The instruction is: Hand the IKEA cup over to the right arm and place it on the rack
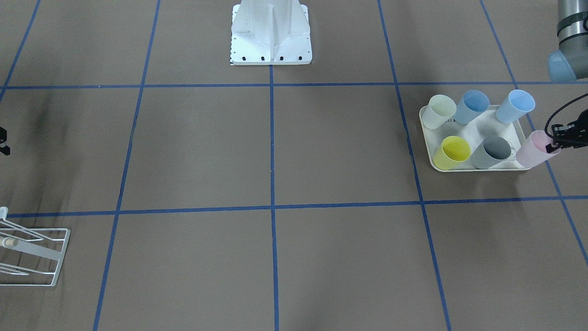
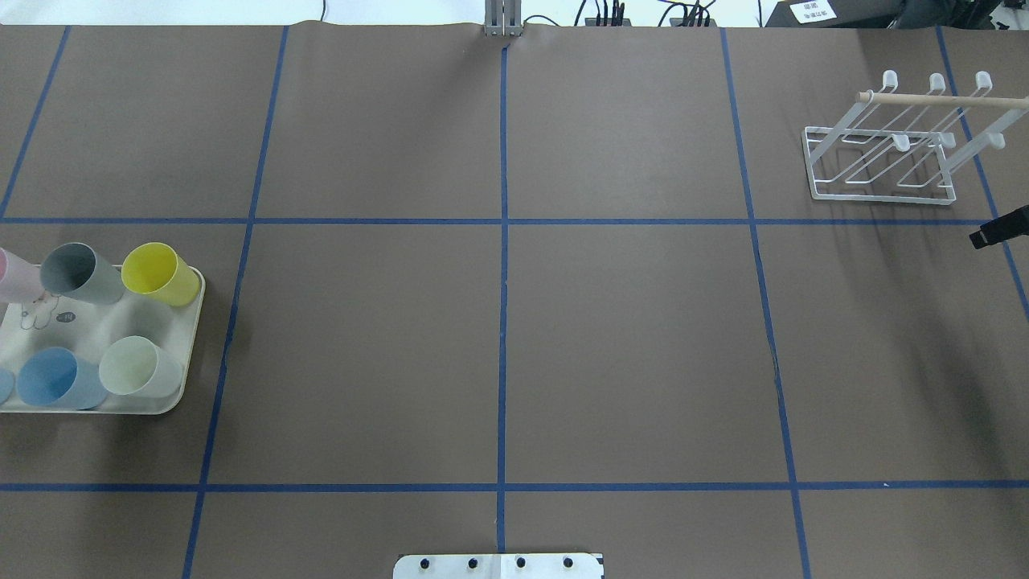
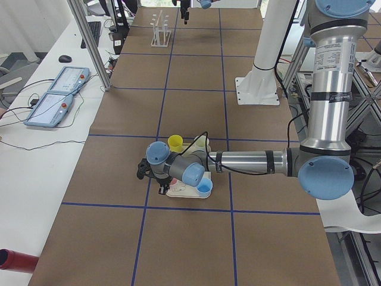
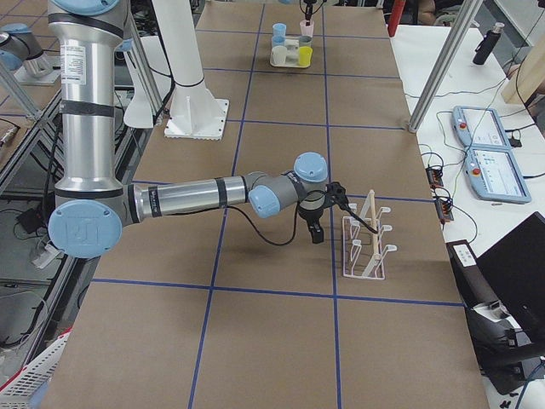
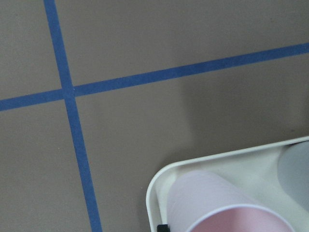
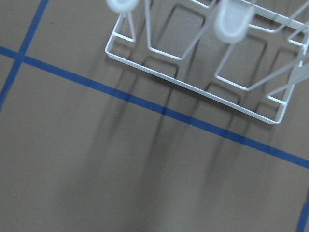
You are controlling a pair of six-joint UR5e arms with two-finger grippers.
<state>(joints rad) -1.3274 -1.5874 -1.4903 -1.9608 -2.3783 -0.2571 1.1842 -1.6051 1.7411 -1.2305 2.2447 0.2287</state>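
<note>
The pink IKEA cup (image 1: pixel 533 151) stands at the outer corner of the cream tray (image 1: pixel 427 138). My left gripper (image 1: pixel 552 146) is at its rim, one finger inside and one outside, pinching the wall. In the left wrist view the pink cup (image 5: pixel 217 208) fills the bottom, with a black fingertip (image 5: pixel 163 227) against its side. The white wire rack (image 2: pixel 884 161) with a wooden peg stands far across the table. My right gripper (image 2: pixel 997 227) hovers just beside the rack, and its jaws are wide open. The right wrist view shows the rack's base (image 6: pixel 193 82) and some of its white hook tips.
Also on the tray are a yellow cup (image 1: pixel 452 151), a grey cup (image 1: pixel 491 151), two blue cups (image 1: pixel 473 105) and a pale cream cup (image 1: pixel 438 111). The robot's white base (image 1: pixel 271 37) sits at the table's middle edge. Blue tape lines grid the brown table.
</note>
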